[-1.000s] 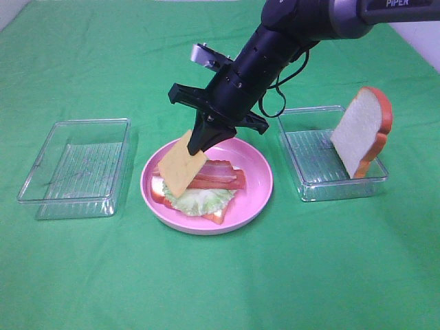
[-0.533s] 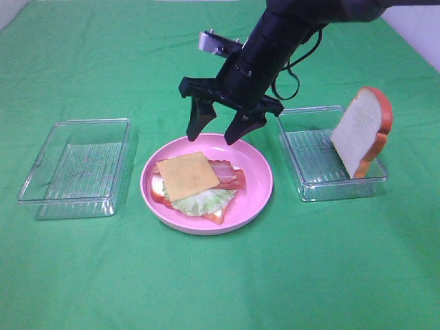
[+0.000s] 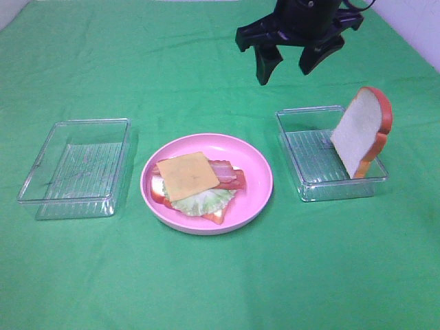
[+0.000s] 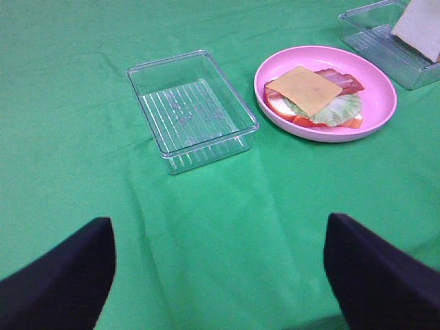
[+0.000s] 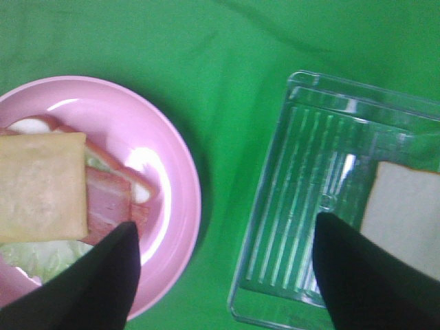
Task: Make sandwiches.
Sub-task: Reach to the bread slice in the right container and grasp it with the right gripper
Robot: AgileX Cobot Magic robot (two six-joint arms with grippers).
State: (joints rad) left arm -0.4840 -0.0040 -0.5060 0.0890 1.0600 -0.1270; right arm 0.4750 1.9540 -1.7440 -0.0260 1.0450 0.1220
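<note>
Centrally placed on the green cloth-covered worktop (image 3: 220, 289): round pink plate (image 3: 258, 180) bearing the unfinished sandwich, namely thin yellow cheese slice (image 3: 188, 176) on top, reddish bacon strips (image 3: 229, 174) under it, green lettuce leaf (image 3: 203, 201) below, white bread slice with orange-brown crust (image 3: 214, 217) at the bottom. At 3 o'clock of the plate, clear plastic tray (image 3: 309, 185) with a second white bread slice (image 3: 361, 130) propped upright against its far right wall. At 9 o'clock, another clear plastic tray (image 3: 41, 189), nothing in it. At 1 o'clock, well above the cloth, right gripper (image 3: 290, 65), black, jaws apart, holding nothing. Left gripper (image 4: 220, 275) likewise spread wide, gripping nothing, over bare cloth. No readable writing anywhere.
</note>
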